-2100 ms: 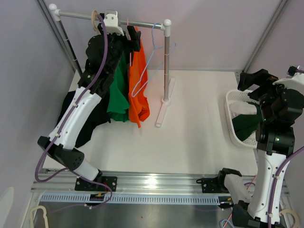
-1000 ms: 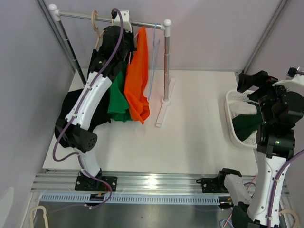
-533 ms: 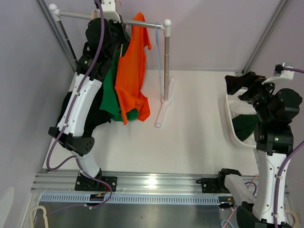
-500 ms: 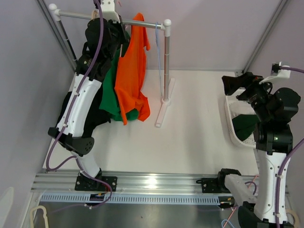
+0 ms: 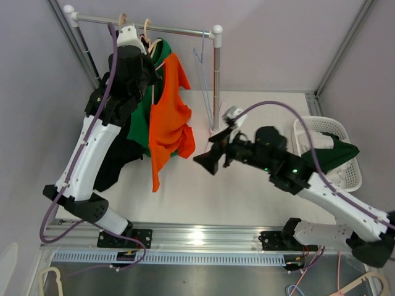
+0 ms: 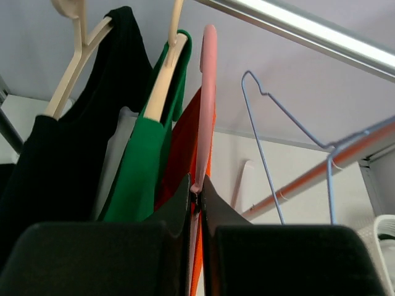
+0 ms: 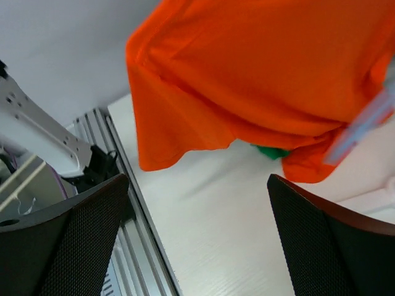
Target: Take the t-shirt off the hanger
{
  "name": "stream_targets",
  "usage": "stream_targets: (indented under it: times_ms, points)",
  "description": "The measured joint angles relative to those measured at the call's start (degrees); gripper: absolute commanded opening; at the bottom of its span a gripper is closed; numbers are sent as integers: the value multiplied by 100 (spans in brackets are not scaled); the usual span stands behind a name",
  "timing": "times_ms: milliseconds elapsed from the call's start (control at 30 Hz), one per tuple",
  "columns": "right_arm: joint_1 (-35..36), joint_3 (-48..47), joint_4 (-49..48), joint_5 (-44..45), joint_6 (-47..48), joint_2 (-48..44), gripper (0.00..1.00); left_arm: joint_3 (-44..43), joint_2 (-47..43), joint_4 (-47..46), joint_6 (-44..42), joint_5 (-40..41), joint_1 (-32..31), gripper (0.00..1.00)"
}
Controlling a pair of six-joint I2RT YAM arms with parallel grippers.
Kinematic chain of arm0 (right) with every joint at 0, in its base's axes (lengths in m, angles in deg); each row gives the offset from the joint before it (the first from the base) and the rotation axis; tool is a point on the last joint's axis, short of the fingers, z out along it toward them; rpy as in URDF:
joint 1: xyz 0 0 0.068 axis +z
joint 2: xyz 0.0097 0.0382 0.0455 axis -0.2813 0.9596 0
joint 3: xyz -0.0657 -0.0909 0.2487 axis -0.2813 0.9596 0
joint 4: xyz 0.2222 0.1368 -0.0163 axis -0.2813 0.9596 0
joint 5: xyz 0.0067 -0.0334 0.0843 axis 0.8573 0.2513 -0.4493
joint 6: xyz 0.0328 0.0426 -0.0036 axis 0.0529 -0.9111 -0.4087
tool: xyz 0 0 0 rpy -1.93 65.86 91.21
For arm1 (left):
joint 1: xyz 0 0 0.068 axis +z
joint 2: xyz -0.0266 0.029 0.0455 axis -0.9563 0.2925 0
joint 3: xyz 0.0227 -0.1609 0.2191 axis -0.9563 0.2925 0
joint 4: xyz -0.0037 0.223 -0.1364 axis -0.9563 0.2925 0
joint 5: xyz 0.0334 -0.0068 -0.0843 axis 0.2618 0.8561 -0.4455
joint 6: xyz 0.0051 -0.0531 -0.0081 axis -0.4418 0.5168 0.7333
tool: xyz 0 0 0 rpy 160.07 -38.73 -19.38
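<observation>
Rack stood at the table's back left corner in the overhead view, where the left gripper held the orange shirt just below the rail. The right gripper, jaws spread, hung beside the shirt's lower edge without touching it. Left wrist view showed the jaws pinching a pink hanger carrying the shirt, beside a green garment; right wrist view showed both fingers wide apart, the shirt ahead of them.
</observation>
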Motion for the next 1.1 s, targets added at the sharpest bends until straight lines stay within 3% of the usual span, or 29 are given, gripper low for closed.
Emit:
stream_targets:
  times_ms: [200,433,733,767,800,833,867,900,933,1100]
  points:
    - [1045,474,-789,570,247,1019,99,28,-431,466,374,177,-315,1]
    - [1504,492,-1818,804,505,1574,100,179,-754,734,575,337,-490,1]
    - [2035,15,-2312,892,688,2352,100,579,-844,793,778,321,-505,1]
    - [2074,-4,-2363,894,699,2406,97,590,-844,791,791,306,-507,0]
    - [2107,-28,-2406,901,704,2455,83,597,-844,791,813,282,-509,1]
    - [2138,-57,-2435,909,743,2507,33,599,-844,791,824,264,-514,0]
    - [2162,-90,-2455,911,778,2557,14,599,-844,791,826,238,-514,1]
    - [2175,-118,-2459,933,765,2597,5,599,-844,789,826,232,-514,1]
    - [2188,-144,-2459,951,754,2627,0,599,-841,789,824,229,-516,1]
    - [2328,-170,-2448,1220,732,2651,0,549,-734,769,822,223,-522,1]
